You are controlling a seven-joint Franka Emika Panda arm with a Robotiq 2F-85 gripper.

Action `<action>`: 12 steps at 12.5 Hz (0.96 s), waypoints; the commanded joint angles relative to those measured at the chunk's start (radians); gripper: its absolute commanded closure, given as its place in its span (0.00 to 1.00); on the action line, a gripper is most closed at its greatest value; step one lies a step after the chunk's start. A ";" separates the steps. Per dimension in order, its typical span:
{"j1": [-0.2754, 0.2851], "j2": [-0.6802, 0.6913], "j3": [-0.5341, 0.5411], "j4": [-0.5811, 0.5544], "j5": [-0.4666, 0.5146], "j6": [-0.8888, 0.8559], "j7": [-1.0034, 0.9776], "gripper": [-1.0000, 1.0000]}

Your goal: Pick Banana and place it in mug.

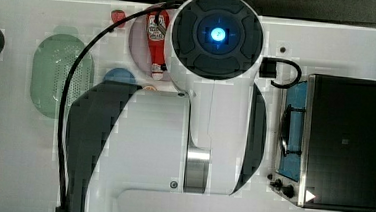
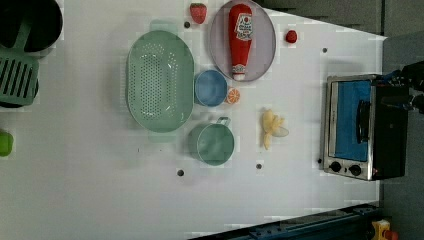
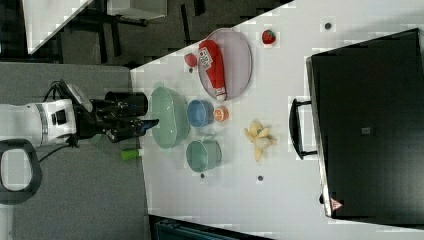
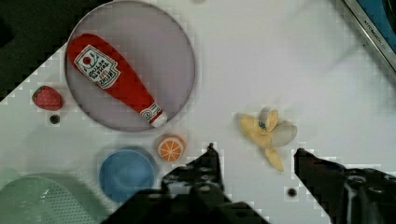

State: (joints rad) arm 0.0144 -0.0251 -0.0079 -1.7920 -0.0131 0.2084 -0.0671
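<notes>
The banana (image 2: 271, 127) is a small pale yellow, partly peeled piece lying on the white table between the mug and the toaster oven. The teal-green mug (image 2: 214, 143) stands upright with nothing in it, just to the left view's left of the banana. In the wrist view the banana (image 4: 266, 133) lies just beyond my gripper (image 4: 254, 154), which is open with nothing between its dark fingers (image 4: 210, 161). In the right view the gripper (image 3: 151, 123) hangs high over the table, apart from the banana (image 3: 259, 136) and mug (image 3: 203, 155). My arm hides both in the top view.
A pale green colander (image 2: 160, 81), a blue bowl (image 2: 210, 88) and an orange slice (image 2: 232, 95) sit by the mug. A ketchup bottle (image 2: 240, 40) lies on a grey plate (image 2: 265, 45), with two strawberries (image 2: 198, 12) nearby. A toaster oven (image 2: 360, 127) stands beyond the banana.
</notes>
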 commanded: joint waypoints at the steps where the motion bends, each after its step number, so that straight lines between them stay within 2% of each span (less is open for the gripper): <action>1: -0.039 -0.295 -0.027 -0.184 -0.007 -0.128 0.038 0.21; 3: -0.039 -0.291 -0.026 -0.211 -0.007 -0.118 0.033 0.01; 7: -0.038 -0.239 -0.024 -0.358 -0.007 0.026 -0.143 0.00; 12: -0.038 -0.108 -0.024 -0.542 -0.007 0.349 -0.590 0.00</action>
State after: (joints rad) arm -0.0124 -0.1395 -0.0447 -2.2754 -0.0370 0.5171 -0.4329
